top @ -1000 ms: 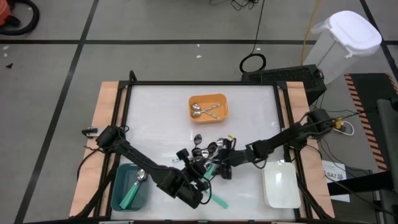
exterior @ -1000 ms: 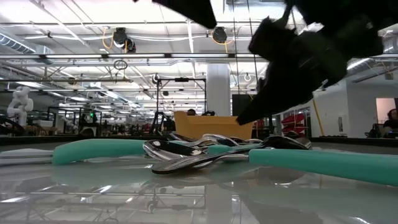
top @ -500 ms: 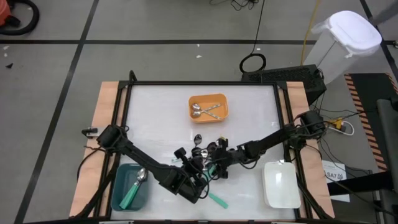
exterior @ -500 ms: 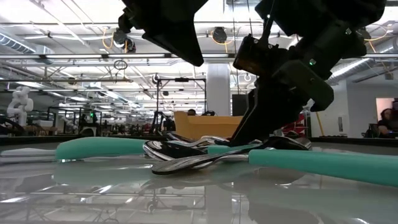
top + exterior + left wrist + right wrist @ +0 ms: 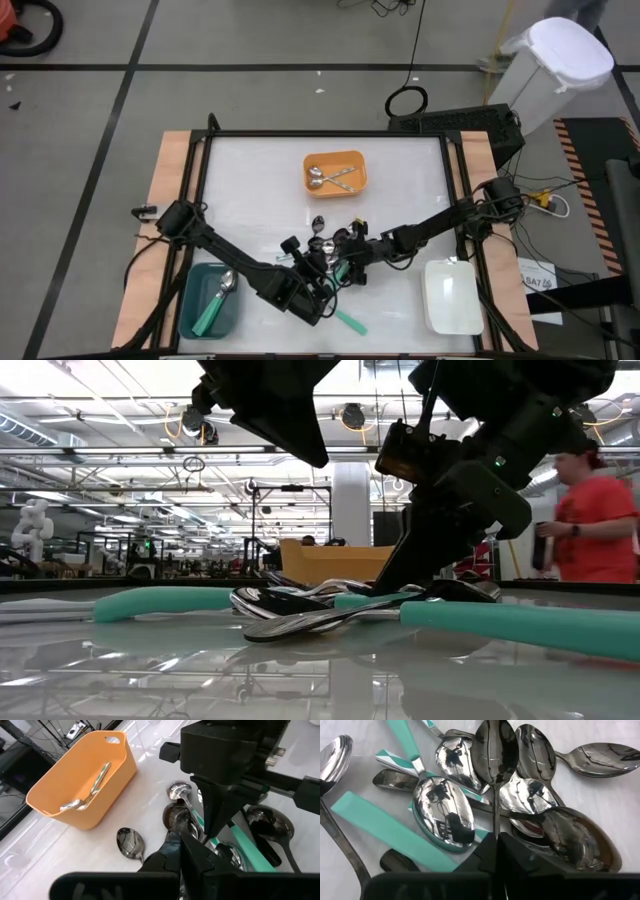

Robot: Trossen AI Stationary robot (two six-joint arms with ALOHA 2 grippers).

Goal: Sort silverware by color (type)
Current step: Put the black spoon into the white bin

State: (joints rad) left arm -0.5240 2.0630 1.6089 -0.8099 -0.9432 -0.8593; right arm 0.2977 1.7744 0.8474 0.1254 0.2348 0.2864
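- The right gripper (image 5: 496,851) is clamped on the thin handle of a dark, shiny black spoon (image 5: 494,751), down in the heap of silverware (image 5: 335,255) just in front of the orange rectangular tray (image 5: 335,172).
- The left gripper (image 5: 187,851), its jaws closed and empty, hangs just above the same heap.

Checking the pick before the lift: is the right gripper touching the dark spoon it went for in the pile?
Touching. In the right wrist view the right gripper is shut on the thin handle of the dark spoon, with no gap showing.
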